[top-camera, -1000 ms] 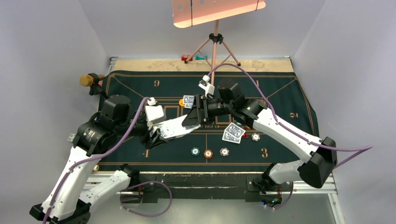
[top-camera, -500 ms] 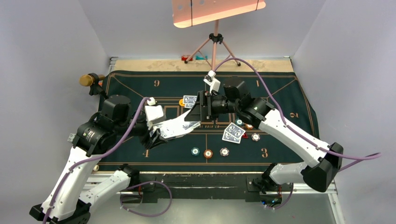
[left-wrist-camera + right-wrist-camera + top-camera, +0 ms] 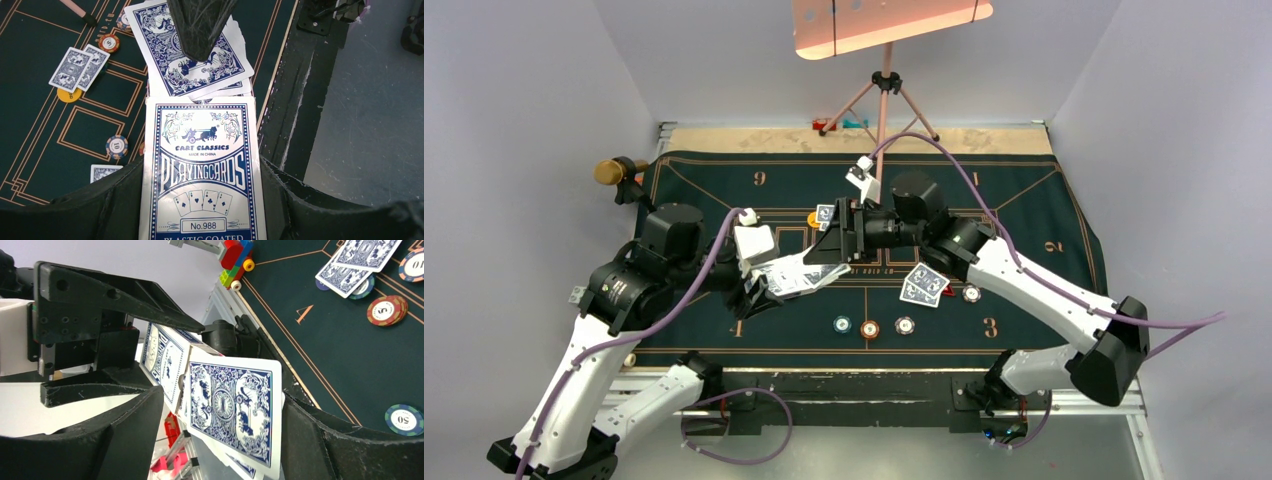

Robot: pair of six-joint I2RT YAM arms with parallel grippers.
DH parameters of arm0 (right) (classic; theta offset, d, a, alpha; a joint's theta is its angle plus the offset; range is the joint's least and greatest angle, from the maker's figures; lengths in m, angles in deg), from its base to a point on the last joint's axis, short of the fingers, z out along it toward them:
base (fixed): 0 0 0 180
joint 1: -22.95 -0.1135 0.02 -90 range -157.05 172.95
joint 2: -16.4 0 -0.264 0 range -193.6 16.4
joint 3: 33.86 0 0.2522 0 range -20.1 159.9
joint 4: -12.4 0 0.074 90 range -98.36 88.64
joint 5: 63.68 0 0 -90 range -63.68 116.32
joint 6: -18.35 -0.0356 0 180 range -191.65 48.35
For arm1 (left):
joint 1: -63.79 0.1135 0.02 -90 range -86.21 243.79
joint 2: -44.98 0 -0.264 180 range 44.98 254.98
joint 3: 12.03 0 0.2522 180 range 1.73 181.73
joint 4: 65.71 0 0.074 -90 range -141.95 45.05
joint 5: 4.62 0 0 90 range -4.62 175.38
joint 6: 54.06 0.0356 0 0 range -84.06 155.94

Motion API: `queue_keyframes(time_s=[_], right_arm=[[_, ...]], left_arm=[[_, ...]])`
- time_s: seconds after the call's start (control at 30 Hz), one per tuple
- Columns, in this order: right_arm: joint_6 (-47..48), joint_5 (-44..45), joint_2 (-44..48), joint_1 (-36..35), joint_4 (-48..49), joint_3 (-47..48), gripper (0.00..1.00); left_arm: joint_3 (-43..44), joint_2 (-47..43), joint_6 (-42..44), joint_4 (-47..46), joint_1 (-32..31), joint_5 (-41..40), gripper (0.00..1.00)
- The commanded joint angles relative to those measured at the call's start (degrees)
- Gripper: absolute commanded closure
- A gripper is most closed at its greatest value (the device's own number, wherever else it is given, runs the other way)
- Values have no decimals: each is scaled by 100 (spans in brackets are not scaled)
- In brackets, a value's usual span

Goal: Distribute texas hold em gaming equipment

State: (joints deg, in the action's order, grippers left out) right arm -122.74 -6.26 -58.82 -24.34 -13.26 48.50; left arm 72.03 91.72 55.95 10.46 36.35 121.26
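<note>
My left gripper (image 3: 759,285) is shut on a blue and white playing-card box (image 3: 200,170), held above the mat's left part. Several blue-backed cards (image 3: 195,55) fan out of the box mouth (image 3: 809,272). My right gripper (image 3: 844,242) points at them with its jaws wide apart. One card (image 3: 235,410) lies across the gap between the fingers, with a gap at its left edge. One finger (image 3: 200,25) lies over the top card. Dealt card pairs (image 3: 924,285) (image 3: 827,215) and teal (image 3: 841,324), orange-brown (image 3: 870,328) and white (image 3: 905,325) chips lie on the mat. A red triangular marker shows.
The dark green felt mat (image 3: 1024,200) covers the table. A tripod (image 3: 884,100) stands at the back centre under a pink board. A brown knob (image 3: 609,172) sits at the mat's left back corner. A toy brick piece (image 3: 237,257) lies at the back edge.
My right gripper has moved a little towards the box mouth and turned, and the fanned cards now show more. My left arm and the box have stayed put.
</note>
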Motion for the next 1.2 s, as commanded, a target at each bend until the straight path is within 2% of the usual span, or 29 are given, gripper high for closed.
queue_keyframes(time_s=[0.0,0.23,0.47,0.73,0.83,0.9,1.0,1.17], right_arm=[[-270,-107,-64,-114,518,-81,20],[-325,69,-134,-309,547,-20,21],[-634,11,-321,-441,967,-35,28],[-952,-58,-301,-466,1418,-249,53],[-1017,-98,-284,-466,1496,-296,68],[-1062,-156,-263,-467,1585,-319,83],[-1056,-174,-243,-466,1591,-302,99],[-986,-214,-258,-466,1466,-203,100]], left_arm=[[271,-58,-141,-318,28,106,100],[248,-68,-182,-375,28,42,100],[247,-67,-214,-408,28,-16,100],[174,-62,-322,-558,32,-204,100],[111,-58,-355,-614,30,-231,100],[62,-67,-344,-620,21,-247,100],[-24,-68,-368,-646,22,-246,100],[-91,-77,-371,-595,24,-351,91]])
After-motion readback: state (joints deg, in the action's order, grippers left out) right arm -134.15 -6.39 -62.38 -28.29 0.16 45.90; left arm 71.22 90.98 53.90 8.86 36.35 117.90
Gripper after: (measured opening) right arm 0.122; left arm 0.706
